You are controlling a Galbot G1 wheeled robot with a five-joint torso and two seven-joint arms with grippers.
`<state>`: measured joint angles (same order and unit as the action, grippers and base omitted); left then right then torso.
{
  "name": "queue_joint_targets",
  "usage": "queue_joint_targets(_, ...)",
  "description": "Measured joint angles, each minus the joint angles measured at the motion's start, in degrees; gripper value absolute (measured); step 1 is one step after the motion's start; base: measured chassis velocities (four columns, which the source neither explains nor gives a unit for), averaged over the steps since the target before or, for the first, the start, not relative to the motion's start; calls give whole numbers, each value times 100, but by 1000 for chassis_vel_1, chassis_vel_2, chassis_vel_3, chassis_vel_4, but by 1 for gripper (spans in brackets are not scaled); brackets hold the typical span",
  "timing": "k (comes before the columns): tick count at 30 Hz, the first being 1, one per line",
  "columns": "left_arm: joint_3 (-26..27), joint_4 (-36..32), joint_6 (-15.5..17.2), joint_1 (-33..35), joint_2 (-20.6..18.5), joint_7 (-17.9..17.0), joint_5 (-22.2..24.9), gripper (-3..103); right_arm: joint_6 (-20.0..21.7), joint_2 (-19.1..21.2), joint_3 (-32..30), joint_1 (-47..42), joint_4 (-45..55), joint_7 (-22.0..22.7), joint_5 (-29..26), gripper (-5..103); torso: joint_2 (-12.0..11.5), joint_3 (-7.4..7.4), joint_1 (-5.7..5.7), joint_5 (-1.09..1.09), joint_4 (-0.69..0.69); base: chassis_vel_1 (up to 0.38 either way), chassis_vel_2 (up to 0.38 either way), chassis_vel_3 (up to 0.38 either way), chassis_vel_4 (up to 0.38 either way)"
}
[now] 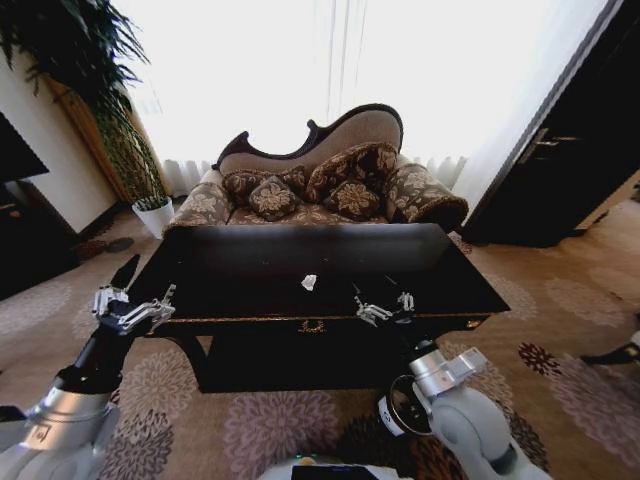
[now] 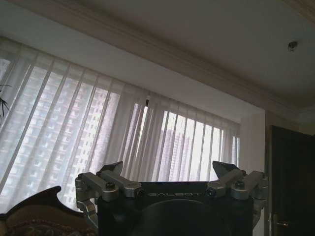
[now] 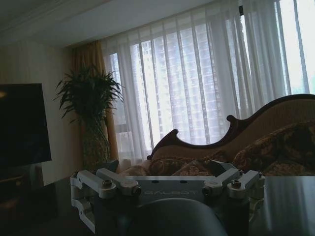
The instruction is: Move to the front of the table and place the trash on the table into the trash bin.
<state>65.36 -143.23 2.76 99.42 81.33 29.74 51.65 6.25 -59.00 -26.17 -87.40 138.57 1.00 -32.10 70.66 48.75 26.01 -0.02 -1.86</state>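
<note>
Paper wad (image 1: 309, 283) sits frame center on table (image 1: 450, 275), looks light, squishy, so pinch across middle. Right gripper (image 1: 380, 309) just right of it, spread wide, empty. Left gripper (image 1: 135, 312) frame left, also wide.

The table (image 1: 250, 285) is dark wood with a glossy, mirror-smooth top; a crumpled white paper wad (image 1: 309, 283) lies on it, creased and matt; both grippers, left (image 1: 132, 310) and right (image 1: 385, 309), are bare silvery metal with dull black housings; the sofa (image 1: 330, 185) wears patterned woven cloth in a polished wooden frame; the carpet (image 1: 270, 425) looks soft and matt; sheer cloth curtains (image 3: 206, 73) hang behind.
</note>
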Motion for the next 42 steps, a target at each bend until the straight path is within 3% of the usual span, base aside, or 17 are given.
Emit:
queue_joint_targets(8,-26,0,11,195,52,6,-119,100,405,717,22,380,-18,254,-350,100,0,0,0,2,1,0,0,0,0)
queue_joint_targets(11,-35,0,25,172,86,4,-134,100,626,1416,26,559,-108,571,-1111,100,0,0,-1,4,-1,0,0,0,0)
queue_joint_targets(14,-53,0,31,164,103,4,-164,100,648,1809,26,698,-244,672,-1340,100,0,0,0,2,0,0,0,0,0)
queue_joint_targets(15,-79,0,36,161,122,4,-201,100,642,2313,54,893,-434,741,-1541,100,0,0,0,0,1,0,0,0,0)
queue_joint_targets(18,-119,0,44,155,162,5,-278,100,618,2870,303,1410,-698,836,-1838,100,-1,0,0,2,-1,0,0,0,0)
queue_joint_targets(19,-119,0,44,155,162,5,-278,100,618,2870,303,1410,-698,836,-1838,100,-1,0,0,2,-1,0,0,0,0)
queue_joint_targets(22,-125,0,47,186,210,7,-331,100,660,3184,1081,2455,-977,935,-2095,100,-1,0,0,0,0,0,0,0,0)
queue_joint_targets(27,3,0,48,236,235,10,-334,100,831,3112,2376,3866,-1334,937,-2070,100,-1,0,0,1,2,0,0,0,0)
queue_joint_targets(29,19,0,47,242,238,10,-333,100,856,3097,2483,3976,-1356,922,-2061,100,-1,1,1,0,1,0,0,0,0)
queue_joint_targets(33,49,0,63,253,272,10,-367,100,915,2884,3406,4906,-1584,734,-1999,100,-1,0,0,0,0,0,0,0,0)
queue_joint_targets(35,40,-1,63,249,279,11,-398,100,906,2831,3567,5057,-1654,687,-1975,100,-1,0,0,1,0,0,0,0,0)
queue_joint_targets(39,22,0,60,278,281,15,-485,100,722,2515,4376,5744,-2243,272,-1421,100,-1,0,0,0,0,0,0,0,0)
queue_joint_targets(42,57,0,52,328,224,14,-492,100,757,2321,4748,6070,-2495,228,-1465,100,-1,0,1,1,1,0,0,0,0)
